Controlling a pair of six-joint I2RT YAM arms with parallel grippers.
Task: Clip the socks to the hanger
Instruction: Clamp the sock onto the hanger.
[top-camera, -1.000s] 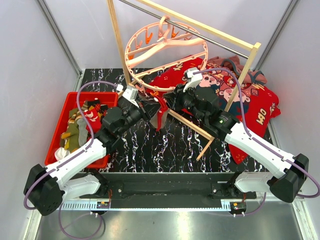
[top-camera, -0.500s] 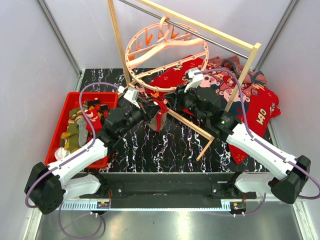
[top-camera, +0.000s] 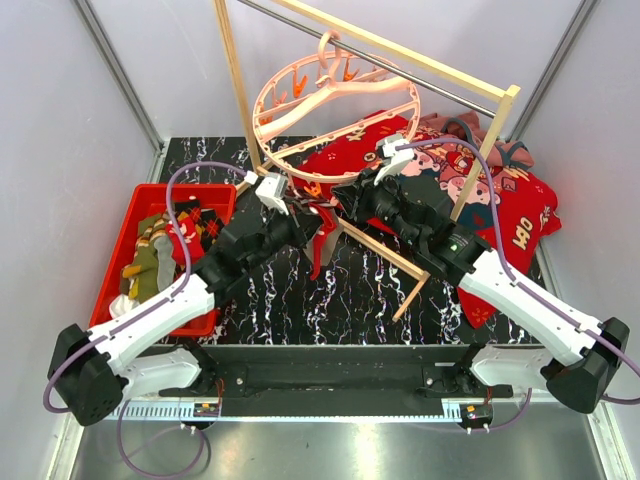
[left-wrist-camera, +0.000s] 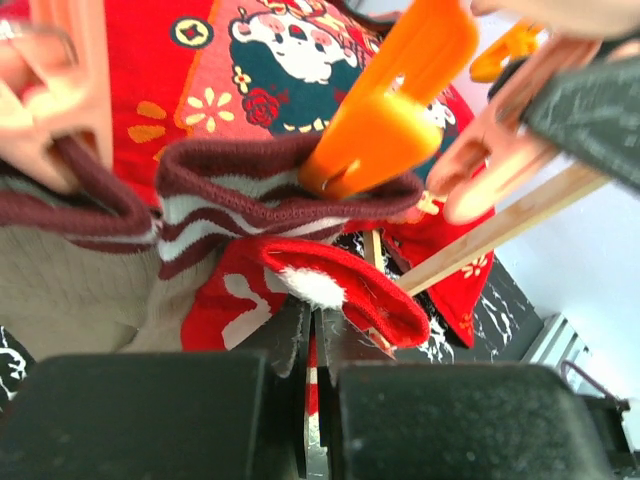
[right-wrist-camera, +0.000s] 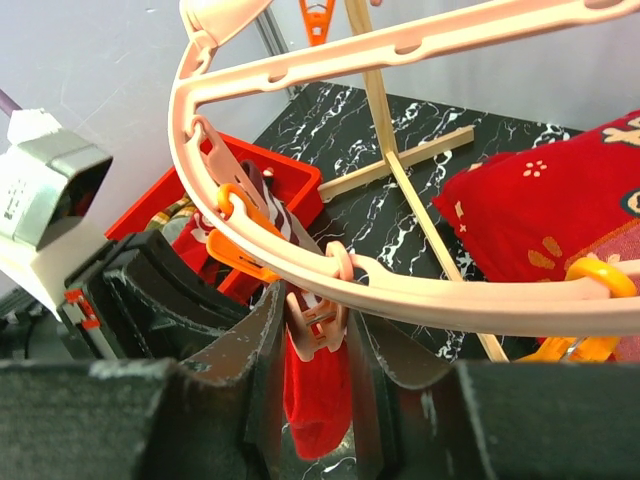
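Note:
The salmon-pink ring hanger (top-camera: 409, 90) hangs from the rack's rod; it also shows in the right wrist view (right-wrist-camera: 430, 292). My left gripper (top-camera: 303, 222) is shut on a red sock with a white pattern (left-wrist-camera: 355, 290) and holds it up under the ring, its jaws (left-wrist-camera: 312, 335) pinching the fabric. The sock dangles in the top view (top-camera: 318, 245). An orange clip (left-wrist-camera: 385, 115) grips a maroon-striped sock cuff (left-wrist-camera: 250, 195). My right gripper (right-wrist-camera: 317, 330) is closed round a pink clip (right-wrist-camera: 320, 315) on the ring, with the red sock (right-wrist-camera: 315, 400) hanging just below it.
A red bin (top-camera: 218, 192) at the left holds several more socks (top-camera: 150, 255). The pale wooden rack frame (top-camera: 232, 90) stands over the table, its foot bar (top-camera: 385, 258) running across it. A big red cartoon-printed cloth (top-camera: 505, 205) lies at the back right.
My left gripper has moved slightly right, bringing the red sock up to the clip between the right fingers. The right gripper and the ring shifted slightly to the right.

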